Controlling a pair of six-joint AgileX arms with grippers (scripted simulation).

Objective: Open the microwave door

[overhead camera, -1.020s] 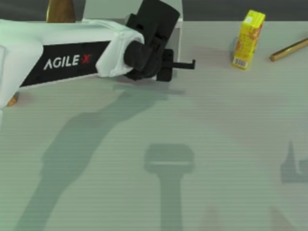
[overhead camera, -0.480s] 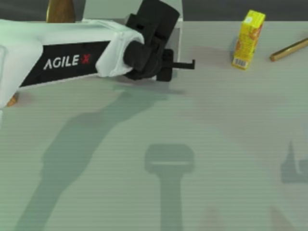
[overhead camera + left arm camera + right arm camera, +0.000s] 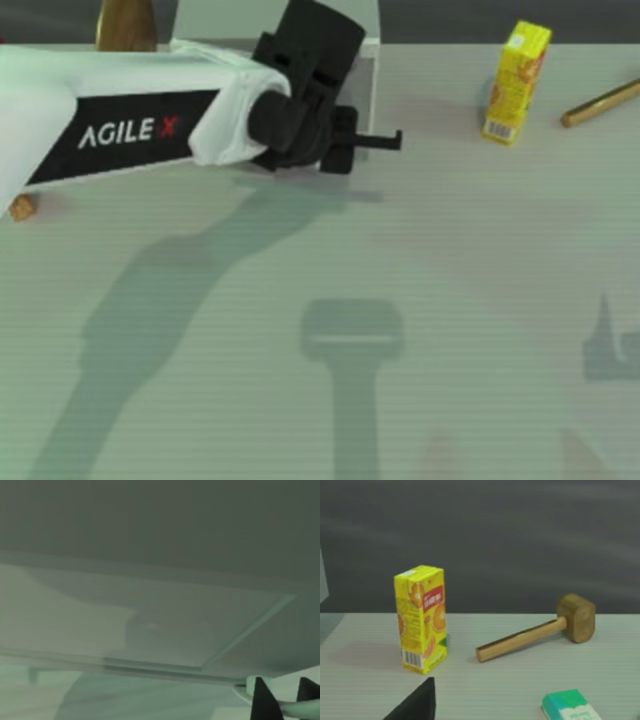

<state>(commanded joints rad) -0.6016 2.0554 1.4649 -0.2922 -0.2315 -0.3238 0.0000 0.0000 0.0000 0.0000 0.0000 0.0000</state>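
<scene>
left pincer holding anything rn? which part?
Cannot be told. The left pincer is at the microwave's front, close against the microwave door, but no view shows its fingers closed on any part. The right arm is out of the top view.

Microwave smooth, matt plastic; its door translucent, faintly glossy. Beside it, printed-card carton; mallet plain wood.

The boxy light grey-white microwave stands at 12 o'clock of the table; the yellow juice carton and wooden mallet lie at 2 o'clock.
</scene>
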